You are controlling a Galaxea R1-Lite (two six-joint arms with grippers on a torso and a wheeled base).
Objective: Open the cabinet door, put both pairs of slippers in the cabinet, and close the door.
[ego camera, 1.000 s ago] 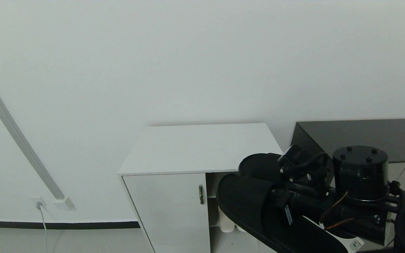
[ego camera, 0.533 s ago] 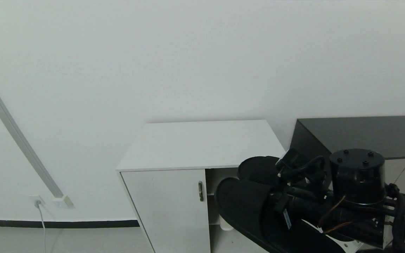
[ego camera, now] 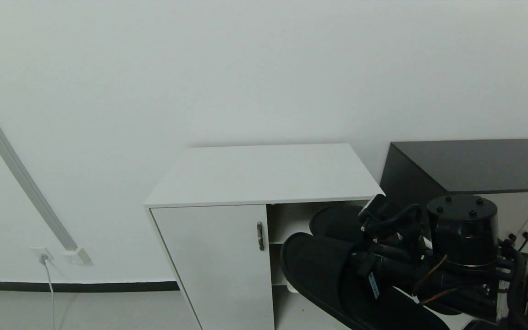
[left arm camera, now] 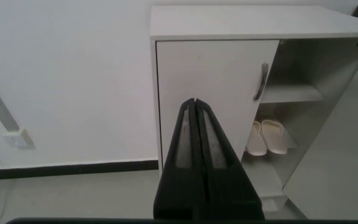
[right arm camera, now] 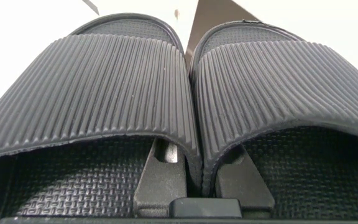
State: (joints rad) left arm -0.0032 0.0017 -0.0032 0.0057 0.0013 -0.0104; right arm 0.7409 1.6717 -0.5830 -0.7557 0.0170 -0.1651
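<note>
Cabinet (ego camera: 264, 174) is open, white slippers (left arm camera: 266, 137) already on the lower shelf. Right hand (right arm camera: 197, 180) grips the black slippers (ego camera: 319, 266) just outside the opening; left hand (left arm camera: 195, 109) clenched, empty. Stowing those and closing remain.

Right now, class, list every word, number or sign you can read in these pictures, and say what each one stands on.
No text can be read here.
Small tag beside the black slippers: print too small to read.
Cabinet, pale slippers inside it: no print seen.
</note>
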